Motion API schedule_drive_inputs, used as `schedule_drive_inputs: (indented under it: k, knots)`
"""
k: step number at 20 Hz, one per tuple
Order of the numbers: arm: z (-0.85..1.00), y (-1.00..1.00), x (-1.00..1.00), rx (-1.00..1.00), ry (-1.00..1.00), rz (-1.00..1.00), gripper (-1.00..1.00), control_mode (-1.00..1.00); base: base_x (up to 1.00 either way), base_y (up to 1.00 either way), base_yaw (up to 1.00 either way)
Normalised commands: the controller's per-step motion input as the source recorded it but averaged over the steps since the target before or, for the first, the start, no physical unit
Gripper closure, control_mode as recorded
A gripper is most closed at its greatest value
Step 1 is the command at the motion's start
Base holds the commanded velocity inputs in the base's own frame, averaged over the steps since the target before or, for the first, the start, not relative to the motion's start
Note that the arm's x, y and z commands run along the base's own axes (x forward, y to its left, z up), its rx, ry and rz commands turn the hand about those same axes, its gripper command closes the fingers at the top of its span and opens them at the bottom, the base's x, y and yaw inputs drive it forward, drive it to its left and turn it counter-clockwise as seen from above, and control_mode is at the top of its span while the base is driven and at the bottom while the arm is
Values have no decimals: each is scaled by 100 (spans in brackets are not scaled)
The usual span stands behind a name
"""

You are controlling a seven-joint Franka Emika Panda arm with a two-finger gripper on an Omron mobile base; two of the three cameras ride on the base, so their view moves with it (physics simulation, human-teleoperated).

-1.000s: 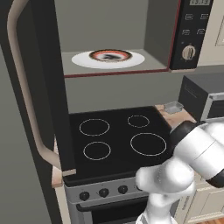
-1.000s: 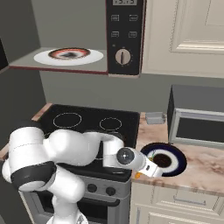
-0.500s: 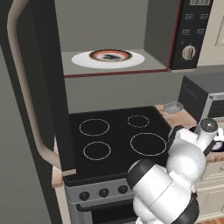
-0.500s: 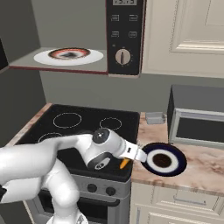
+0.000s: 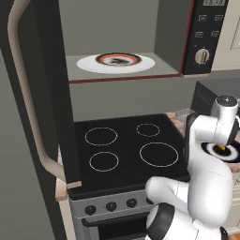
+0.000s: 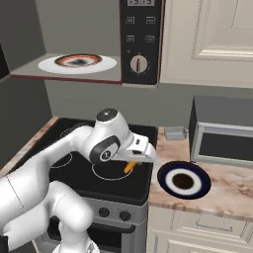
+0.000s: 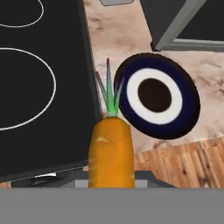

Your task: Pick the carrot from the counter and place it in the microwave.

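My gripper is shut on the carrot and holds it in the air over the stove's front right corner. In the hand view the orange carrot points away from the hand, its green top toward a dark blue plate, and it covers my fingertips. The counter lies to the right of the stove, below the carrot's height. Up and to the left, the microwave stands open, with a red-rimmed dish on its white turntable. Its door with the beige handle swings out at left.
The black cooktop lies under the arm. A blue and white plate rests on the counter beside the stove. Behind it stand a dark grey box appliance and a small grey object. A cream cabinet hangs at upper right.
The arm has lifted from the plate's left edge and swung left and up, carrying the carrot from beside the plate to above the stove's front right corner.
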Motion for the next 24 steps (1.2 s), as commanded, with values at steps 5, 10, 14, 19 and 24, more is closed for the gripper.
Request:
schedule_drive_inputs:
  k: [5, 10, 14, 19, 24]
  knots:
    - [100, 78, -26, 24, 17, 8, 100, -100, 0, 0, 0]
    - [100, 71, 0, 31, 4, 8, 100, -100, 0, 0, 0]
    - [86, 72, 22, 28, -3, 9, 100, -100, 0, 0, 0]
    - [42, 91, 23, 17, -25, 3, 100, -100, 0, 0, 0]
    - [42, 70, 34, 10, -40, 0, 100, -100, 0, 0, 0]
